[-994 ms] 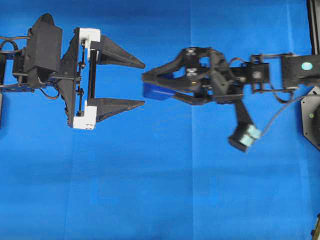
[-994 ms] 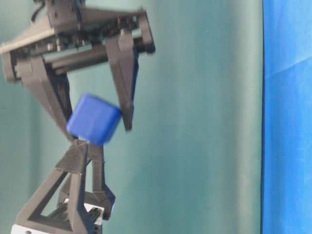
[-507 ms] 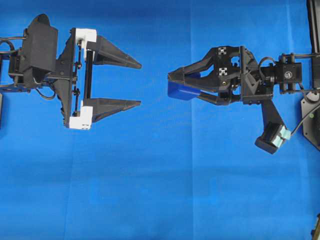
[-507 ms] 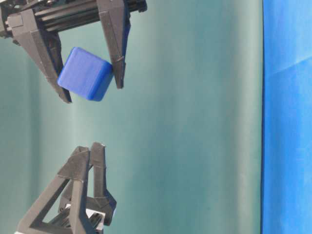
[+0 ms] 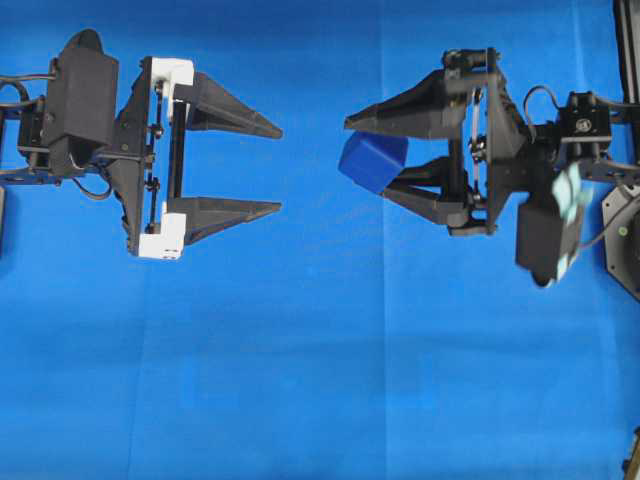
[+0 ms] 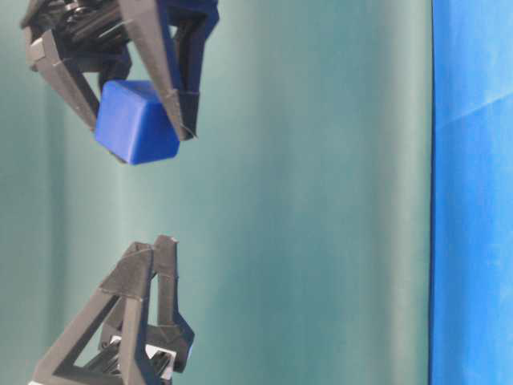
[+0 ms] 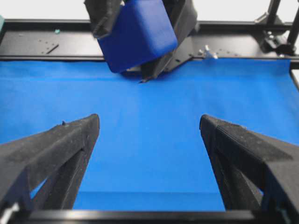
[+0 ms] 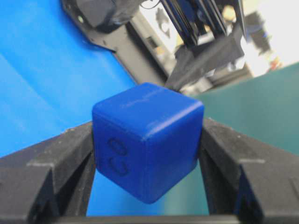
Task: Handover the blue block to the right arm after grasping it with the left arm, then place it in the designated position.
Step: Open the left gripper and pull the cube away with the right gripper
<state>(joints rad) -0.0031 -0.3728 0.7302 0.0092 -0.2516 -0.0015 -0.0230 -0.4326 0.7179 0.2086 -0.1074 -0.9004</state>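
1. The right arm's claw (image 5: 365,155) is clamped on the blue block (image 5: 373,161), one black finger pressed against each of two opposite faces.
2. In the right wrist view the block (image 8: 147,140) sits square between the two fingers (image 8: 51,163), filling the gap from one to the other, with a rounded corner toward the camera and dark marks on its left face.
3. The block hangs in the air above the blue cloth (image 5: 320,380), touching nothing but the right claw's fingers; this shows in the table-level view, where the block (image 6: 136,122) is held near the fingertips.
4. In the overhead view the block is over the upper middle of the cloth, a little right of centre, and sits tilted in the grip.
5. The left arm's claw (image 5: 280,168) has its jaws spread wide and holds nothing; its white brackets (image 5: 172,160) stand at either end of the jaw rail.
6. The left claw points toward the right claw across the upper part of the cloth, with a clear gap of cloth between their tips.
7. From the left wrist view the two left fingers (image 7: 56,154) frame bare cloth, and the block (image 7: 138,32) appears beyond them at the top, gripped by the right claw (image 7: 140,46).
8. The right arm's wrist camera (image 5: 550,225) hangs on the lower side of that arm in the overhead view, near the cloth's right edge.
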